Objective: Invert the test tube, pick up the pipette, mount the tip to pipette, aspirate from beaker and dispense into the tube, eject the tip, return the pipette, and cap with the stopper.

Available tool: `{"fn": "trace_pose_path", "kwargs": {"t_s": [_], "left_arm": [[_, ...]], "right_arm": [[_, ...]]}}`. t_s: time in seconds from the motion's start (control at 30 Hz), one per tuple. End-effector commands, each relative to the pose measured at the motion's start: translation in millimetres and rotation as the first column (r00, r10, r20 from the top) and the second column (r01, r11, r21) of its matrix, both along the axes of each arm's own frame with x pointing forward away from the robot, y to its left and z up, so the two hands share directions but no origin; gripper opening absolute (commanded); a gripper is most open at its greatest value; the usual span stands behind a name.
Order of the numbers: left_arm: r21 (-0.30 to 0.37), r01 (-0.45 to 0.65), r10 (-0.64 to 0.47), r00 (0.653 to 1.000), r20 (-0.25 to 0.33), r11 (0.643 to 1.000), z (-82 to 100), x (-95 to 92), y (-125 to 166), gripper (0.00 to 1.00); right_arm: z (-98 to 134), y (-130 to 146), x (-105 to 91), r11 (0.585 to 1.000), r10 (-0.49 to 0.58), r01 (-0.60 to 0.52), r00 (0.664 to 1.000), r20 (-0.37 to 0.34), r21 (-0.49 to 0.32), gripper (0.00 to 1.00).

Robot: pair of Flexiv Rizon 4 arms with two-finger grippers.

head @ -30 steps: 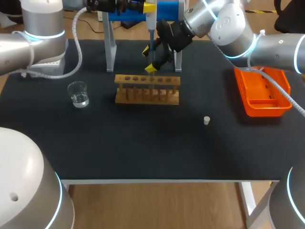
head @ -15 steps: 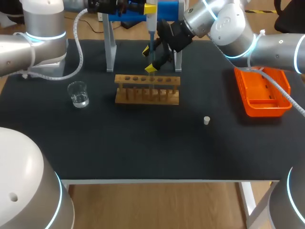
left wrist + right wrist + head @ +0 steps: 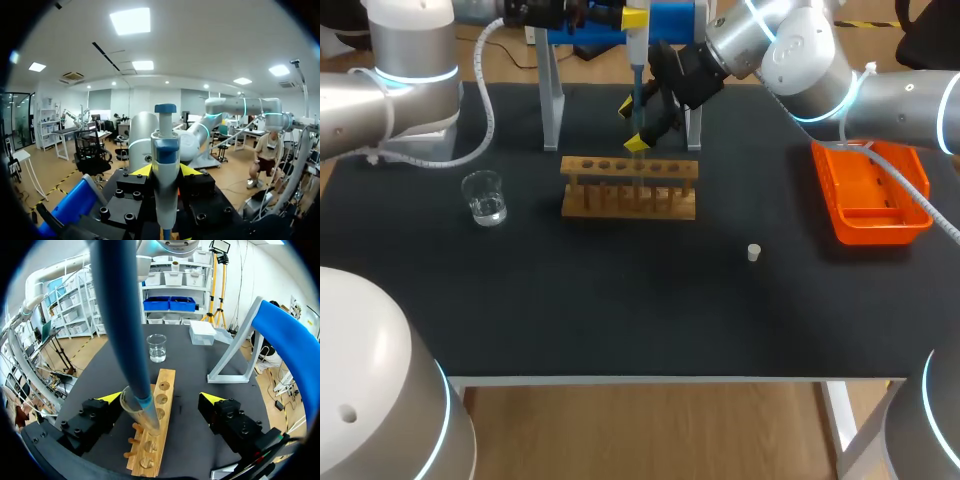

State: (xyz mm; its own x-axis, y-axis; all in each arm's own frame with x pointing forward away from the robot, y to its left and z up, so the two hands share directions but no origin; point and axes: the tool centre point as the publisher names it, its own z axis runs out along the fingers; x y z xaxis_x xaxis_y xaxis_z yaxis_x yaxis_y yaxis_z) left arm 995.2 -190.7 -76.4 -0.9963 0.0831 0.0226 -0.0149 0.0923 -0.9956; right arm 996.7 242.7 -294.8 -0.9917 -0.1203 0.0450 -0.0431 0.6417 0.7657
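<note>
Hanging upright from the left gripper (image 3: 165, 171), clamped on its body, the pipette (image 3: 165, 150) reaches into the tube (image 3: 136, 410) standing in the rack (image 3: 630, 188). The right gripper (image 3: 162, 399) straddles the tube, fingers wide apart, one close beside the glass. The beaker (image 3: 484, 197) stands left of the rack; the stopper (image 3: 754, 252) lies on open tabletop (image 3: 620, 300) between rack and orange tray (image 3: 880, 233) at the right edge.

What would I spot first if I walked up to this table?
Probably the blue and white pipette, gripped by the left end effector, its tip reaching down into a glass tube in the wooden rack. The right end effector, open, straddles that tube. An orange tray sits off to the right.
</note>
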Motion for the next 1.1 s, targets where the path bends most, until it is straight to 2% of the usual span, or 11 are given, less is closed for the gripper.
{"fn": "trace_pose_path", "kwargs": {"t_s": [0.03, 1.1], "left_arm": [[-0.005, -0.001, 0.001, 1.000, -0.002, 1.000, -1.3, 1.5, 0.3, 0.00], [-0.021, -0.013, 0.013, 1.000, -0.018, 1.000, -4.6, 2.9, 2.1, 0.00]], "right_arm": [[1.5, -0.6, 0.1, 1.000, 0.001, -0.001, 1.000, -0.002, -0.005, 1.00], [1.5, -0.6, 0.1, 1.000, 0.001, -0.001, 1.000, -0.002, -0.005, 1.00]]}}
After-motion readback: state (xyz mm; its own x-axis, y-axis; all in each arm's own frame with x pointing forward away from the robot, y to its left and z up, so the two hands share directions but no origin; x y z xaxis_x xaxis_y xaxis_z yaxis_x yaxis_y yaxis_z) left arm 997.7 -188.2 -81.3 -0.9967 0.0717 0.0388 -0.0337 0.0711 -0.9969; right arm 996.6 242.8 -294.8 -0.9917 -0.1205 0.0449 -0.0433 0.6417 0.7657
